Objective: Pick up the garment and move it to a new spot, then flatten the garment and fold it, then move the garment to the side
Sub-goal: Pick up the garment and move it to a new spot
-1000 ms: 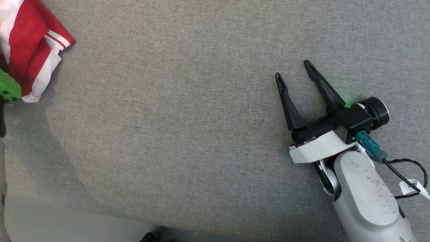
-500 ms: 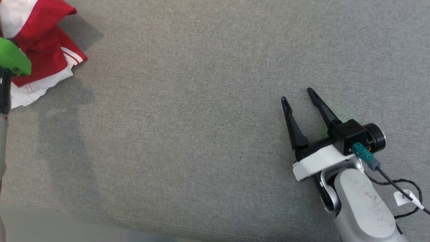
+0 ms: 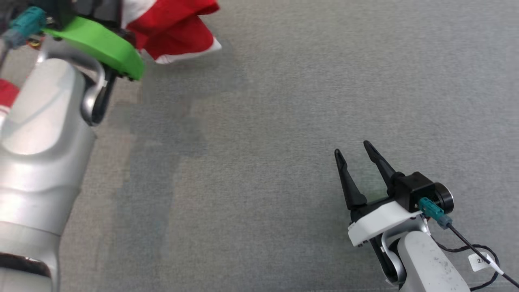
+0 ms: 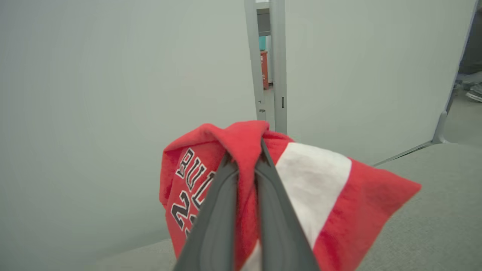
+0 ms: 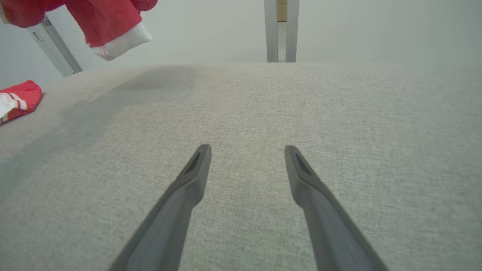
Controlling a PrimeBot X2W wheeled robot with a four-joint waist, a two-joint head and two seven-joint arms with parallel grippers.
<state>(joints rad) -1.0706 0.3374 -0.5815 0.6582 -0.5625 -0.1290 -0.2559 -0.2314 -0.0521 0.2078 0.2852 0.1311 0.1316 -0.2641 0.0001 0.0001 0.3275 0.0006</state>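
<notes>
The garment (image 3: 174,28) is a red and white jersey with black lettering. It hangs bunched off the grey cloth surface (image 3: 263,121) at the top left of the head view. In the left wrist view my left gripper (image 4: 244,156) is shut on a red fold of the garment (image 4: 324,203), which drapes over both fingers. The right wrist view catches the garment's hem (image 5: 109,22) dangling at the top left. My right gripper (image 3: 351,147) lies low at the lower right, open and holding nothing, far from the garment; its fingers (image 5: 188,188) spread over bare cloth.
Another red and white piece of cloth (image 5: 19,99) lies on the surface at the left, also at the head view's left edge (image 3: 6,95). Pale wall panels with a grey post (image 4: 276,56) stand beyond the surface's far edge. A black cable (image 3: 478,247) trails from my right wrist.
My left gripper has shut on the garment and carried it up off the surface and to the right. The head camera has shifted too. My right gripper stays open.
</notes>
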